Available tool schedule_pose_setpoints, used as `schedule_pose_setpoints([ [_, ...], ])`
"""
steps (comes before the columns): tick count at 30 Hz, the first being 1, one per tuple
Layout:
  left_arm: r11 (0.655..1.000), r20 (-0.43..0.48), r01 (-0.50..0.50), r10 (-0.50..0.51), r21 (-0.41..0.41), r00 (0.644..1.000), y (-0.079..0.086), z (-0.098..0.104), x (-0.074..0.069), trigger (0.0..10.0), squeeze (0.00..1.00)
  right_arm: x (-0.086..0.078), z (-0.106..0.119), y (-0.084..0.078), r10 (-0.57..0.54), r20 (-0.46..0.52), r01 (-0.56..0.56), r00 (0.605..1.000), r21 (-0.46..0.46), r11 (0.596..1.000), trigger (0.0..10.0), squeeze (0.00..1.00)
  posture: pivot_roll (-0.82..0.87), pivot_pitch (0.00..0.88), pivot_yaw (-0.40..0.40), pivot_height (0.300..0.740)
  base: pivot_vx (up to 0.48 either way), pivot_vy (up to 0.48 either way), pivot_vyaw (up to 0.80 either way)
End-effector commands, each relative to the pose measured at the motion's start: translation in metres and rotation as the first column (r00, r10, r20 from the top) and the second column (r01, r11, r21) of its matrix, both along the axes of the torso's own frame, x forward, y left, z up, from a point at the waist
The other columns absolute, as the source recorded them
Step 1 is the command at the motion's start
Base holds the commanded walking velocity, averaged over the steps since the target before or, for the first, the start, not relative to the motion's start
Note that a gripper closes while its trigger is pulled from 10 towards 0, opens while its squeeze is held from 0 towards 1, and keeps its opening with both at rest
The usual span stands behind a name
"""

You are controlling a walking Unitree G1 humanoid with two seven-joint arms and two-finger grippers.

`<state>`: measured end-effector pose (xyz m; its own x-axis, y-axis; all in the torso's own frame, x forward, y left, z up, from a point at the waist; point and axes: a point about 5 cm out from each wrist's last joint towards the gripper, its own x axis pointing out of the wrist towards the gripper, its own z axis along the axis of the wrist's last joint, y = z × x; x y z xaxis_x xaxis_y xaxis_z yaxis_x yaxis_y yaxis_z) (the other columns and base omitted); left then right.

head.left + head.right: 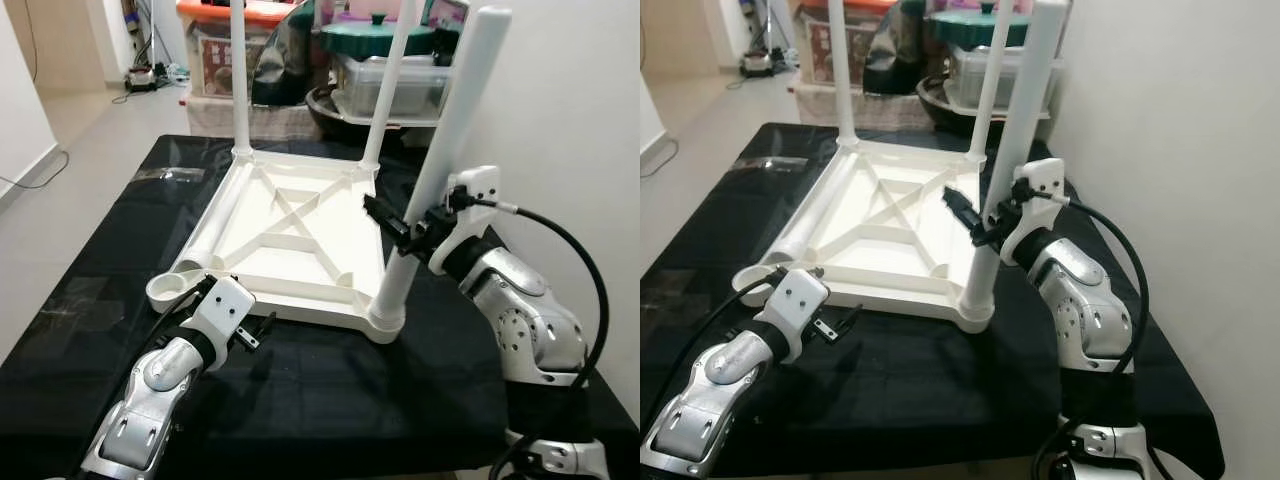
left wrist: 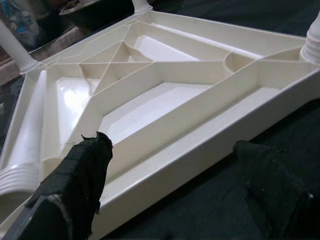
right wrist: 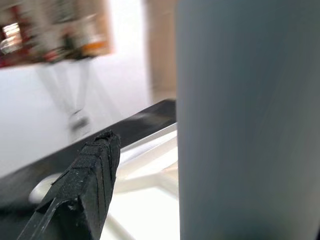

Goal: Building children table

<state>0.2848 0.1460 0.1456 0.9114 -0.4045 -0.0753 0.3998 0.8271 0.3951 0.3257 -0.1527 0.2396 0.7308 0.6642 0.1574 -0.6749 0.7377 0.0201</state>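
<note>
Right tool (image 1: pixel 392 226) open at near-right leg (image 1: pixel 440 170) of upturned white children's table (image 1: pixel 290 245) on black tabletop (image 1: pixel 350 390); left tool (image 1: pixel 262 330) released, fingers spread beside table's near edge; loose leg (image 1: pixel 215 225) lying inside frame.

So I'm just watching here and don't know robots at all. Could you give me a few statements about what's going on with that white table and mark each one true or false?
1. The white tabletop lies upside down on the black cloth. True.
2. All four legs are fitted. False: three legs stand in corner sockets, and the fourth leg lies loose along the tabletop's left edge.
3. The right gripper is at the near right leg. True.
4. The left gripper holds the loose leg. False: it is open, just off the tabletop's near edge, holding nothing.
5. The near right leg stands perfectly straight. False: it tilts to the right.
</note>
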Motion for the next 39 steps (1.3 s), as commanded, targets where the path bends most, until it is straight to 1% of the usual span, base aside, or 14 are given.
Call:
schedule_pose_setpoints([
  [1,1.000,-0.016,0.003,-0.003,0.003,1.000,-0.001,-0.004,0.000,10.0,0.00,-0.001,-0.008,0.005,0.098,-0.019,-0.098,0.995,-0.030,0.995,10.0,0.00,0.08,0.000,-0.123,0.740,0.000,0.000,0.00],
  [8,1.000,-0.011,-0.007,0.007,0.005,1.000,0.001,-0.004,-0.001,10.0,0.00,-0.006,-0.037,0.024,0.477,-0.109,-0.489,0.872,-0.185,0.852,10.0,0.00,0.11,0.000,-0.145,0.740,0.000,0.000,0.00],
  [10,1.000,-0.011,-0.008,0.008,0.007,1.000,0.002,-0.004,-0.002,10.0,0.00,-0.009,-0.041,0.033,0.552,-0.117,-0.564,0.826,-0.199,0.802,5.8,0.00,0.11,0.000,-0.147,0.740,0.000,0.000,0.00],
  [11,1.000,-0.012,-0.009,0.009,0.008,1.000,0.002,-0.004,-0.003,10.0,0.00,-0.010,-0.041,0.036,0.575,-0.115,-0.586,0.810,-0.187,0.788,0.0,0.00,0.12,0.000,-0.149,0.740,0.000,0.000,0.00],
  [16,1.000,-0.012,-0.012,0.012,0.009,1.000,0.003,-0.004,-0.003,10.0,0.00,-0.008,-0.043,0.038,0.542,-0.119,-0.555,0.832,-0.153,0.818,0.0,0.00,0.11,0.000,-0.149,0.740,0.000,0.000,0.00],
  [20,1.000,-0.019,-0.014,0.014,0.009,1.000,0.004,-0.005,-0.007,10.0,0.00,0.026,-0.064,0.017,-0.121,-0.190,0.084,0.974,-0.191,0.978,0.0,0.00,0.10,0.000,-0.139,0.740,0.000,0.000,0.00],
  [24,1.000,-0.026,-0.005,0.005,0.008,1.000,0.002,-0.007,-0.007,10.0,0.00,0.024,-0.095,-0.029,-0.594,-0.374,0.571,0.713,-0.183,0.800,0.0,0.00,0.08,0.000,-0.127,0.740,0.000,0.000,0.00],
  [26,1.000,-0.026,-0.005,0.005,0.008,1.000,0.002,-0.007,-0.007,10.0,0.00,0.024,-0.095,-0.029,-0.594,-0.374,0.571,0.713,-0.183,0.800,0.0,0.00,0.08,0.000,-0.127,0.740,0.000,0.000,0.00],
  [28,1.000,-0.026,0.001,-0.001,0.006,1.000,0.001,-0.006,-0.007,10.0,0.00,0.004,-0.107,-0.046,-0.763,-0.399,0.743,0.508,-0.244,0.623,0.0,0.00,0.07,0.000,-0.116,0.740,0.000,0.000,0.00],
  [32,1.000,-0.025,0.000,0.000,0.001,1.000,0.001,-0.006,-0.007,10.0,0.00,-0.017,-0.103,-0.040,-0.815,-0.374,0.793,0.443,-0.261,0.551,0.7,0.00,0.07,0.000,-0.110,0.740,0.000,0.000,0.00],
  [33,1.000,-0.026,-0.001,0.001,-0.002,1.000,0.001,-0.006,-0.007,10.0,0.00,-0.021,-0.099,-0.029,-0.790,-0.392,0.774,0.471,-0.245,0.583,10.0,0.00,0.06,0.000,-0.108,0.740,0.000,0.000,0.00],
  [36,1.000,-0.028,0.001,-0.001,-0.006,1.000,0.000,-0.006,-0.007,10.0,0.00,-0.021,-0.073,-0.013,-0.740,-0.333,0.774,0.585,-0.044,0.632,10.0,0.05,0.06,0.000,-0.104,0.740,0.000,0.000,0.00],
  [37,1.000,-0.028,0.003,-0.003,-0.007,1.000,-0.001,-0.006,-0.007,10.0,0.00,-0.018,-0.064,-0.006,-0.677,-0.311,0.717,0.667,0.020,0.697,10.0,1.00,0.06,0.000,-0.104,0.740,0.000,0.000,0.00],
  [39,1.000,-0.029,0.004,-0.004,-0.007,1.000,-0.001,-0.006,-0.007,10.0,0.00,-0.016,-0.058,0.000,-0.639,-0.305,0.682,0.706,0.048,0.730,10.0,1.00,0.06,0.000,-0.104,0.740,0.000,0.000,0.00],
])
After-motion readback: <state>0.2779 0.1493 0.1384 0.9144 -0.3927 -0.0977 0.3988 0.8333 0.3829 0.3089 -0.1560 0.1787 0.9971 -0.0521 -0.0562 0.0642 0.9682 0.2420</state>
